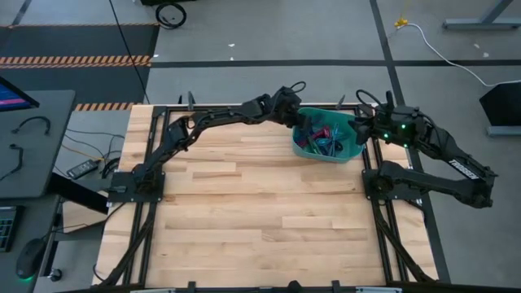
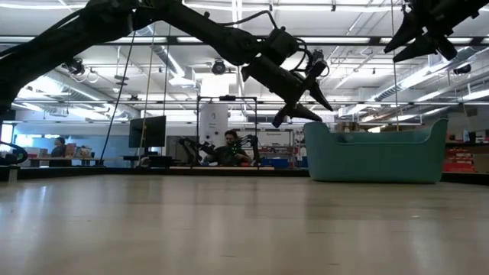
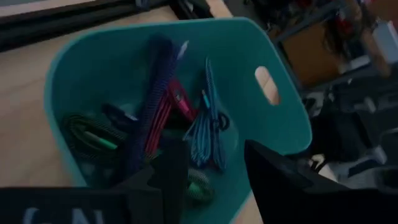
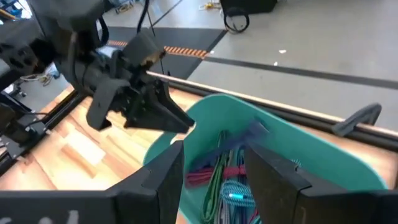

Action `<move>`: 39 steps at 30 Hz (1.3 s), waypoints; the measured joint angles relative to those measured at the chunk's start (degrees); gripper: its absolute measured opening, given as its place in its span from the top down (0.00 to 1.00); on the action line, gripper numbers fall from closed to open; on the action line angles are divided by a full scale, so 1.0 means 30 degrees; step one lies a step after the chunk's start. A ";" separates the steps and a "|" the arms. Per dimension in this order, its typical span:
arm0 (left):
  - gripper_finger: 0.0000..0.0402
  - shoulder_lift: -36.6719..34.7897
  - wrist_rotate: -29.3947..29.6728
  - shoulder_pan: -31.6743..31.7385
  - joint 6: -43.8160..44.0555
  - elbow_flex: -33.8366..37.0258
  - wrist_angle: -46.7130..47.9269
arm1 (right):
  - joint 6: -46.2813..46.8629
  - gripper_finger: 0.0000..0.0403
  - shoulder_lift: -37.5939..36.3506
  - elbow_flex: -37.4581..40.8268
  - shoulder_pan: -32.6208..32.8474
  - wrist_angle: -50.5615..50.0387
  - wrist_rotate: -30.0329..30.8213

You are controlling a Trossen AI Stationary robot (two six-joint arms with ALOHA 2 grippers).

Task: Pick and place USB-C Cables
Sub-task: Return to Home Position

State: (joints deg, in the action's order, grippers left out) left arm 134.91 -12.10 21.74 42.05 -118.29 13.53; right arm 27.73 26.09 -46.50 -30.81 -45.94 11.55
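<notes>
Several short coiled USB-C cables (image 1: 321,140) lie piled inside a teal bin (image 1: 355,153) at the table's far right. The left wrist view shows a purple bundle (image 3: 152,106), a maroon one (image 3: 178,99), a teal-blue one (image 3: 208,127) and a green-and-black one (image 3: 93,137). My left gripper (image 1: 295,115) hangs open and empty over the bin's left rim, raised above it in the low view (image 2: 307,103). My right gripper (image 1: 368,126) is open and empty over the bin's right rim. Its wrist view looks down on the cables (image 4: 227,177).
The teal bin (image 2: 374,156) stands on the wooden table (image 1: 244,203), with bare wood to its left and near sides. Black frame rails (image 1: 155,163) run along the table's left and right edges. A person sits far behind the table (image 2: 229,145).
</notes>
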 joint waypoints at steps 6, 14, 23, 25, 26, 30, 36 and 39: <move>0.67 -0.1476 0.0118 0.0034 -0.3107 -0.0003 0.1257 | 0.0777 0.57 0.0000 0.0000 0.0007 -0.0465 -0.0574; 0.78 -0.4914 -0.0101 -0.0257 -0.7580 -0.0011 0.5357 | 0.1423 0.61 -0.0024 -0.0005 0.1015 -0.0422 -0.3248; 0.98 -0.8273 0.0196 -0.0561 -1.2549 0.0253 1.0896 | 0.2500 0.81 -0.1438 0.2296 0.4698 0.7482 -0.4664; 0.98 -0.8962 0.0237 -0.0426 -1.2746 0.0919 1.1680 | 0.2289 0.86 -0.1666 0.3303 0.5694 0.9290 -0.4728; 0.97 -0.9286 0.0237 -0.0417 -1.2746 0.1327 1.1841 | 0.2089 0.88 -0.1764 0.3782 0.6188 0.9763 -0.4735; 0.96 -1.0881 0.0137 -0.0432 -1.2488 0.3380 1.1985 | 0.1007 0.94 -0.2575 0.5975 0.7729 1.0644 -0.4945; 0.99 -1.3401 -0.0203 -0.0447 -1.0793 0.6736 1.1862 | 0.0206 0.99 -0.4880 0.9564 0.8577 1.3175 -0.5376; 0.98 -1.4935 -0.0494 -0.0447 -1.0228 0.8645 1.1184 | 0.0172 0.99 -0.6193 1.1319 0.8604 1.4433 -0.5382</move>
State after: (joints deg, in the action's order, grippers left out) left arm 90.10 -13.58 20.40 11.37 -92.36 47.08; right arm 28.25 7.51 -12.54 -4.99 -2.64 -4.60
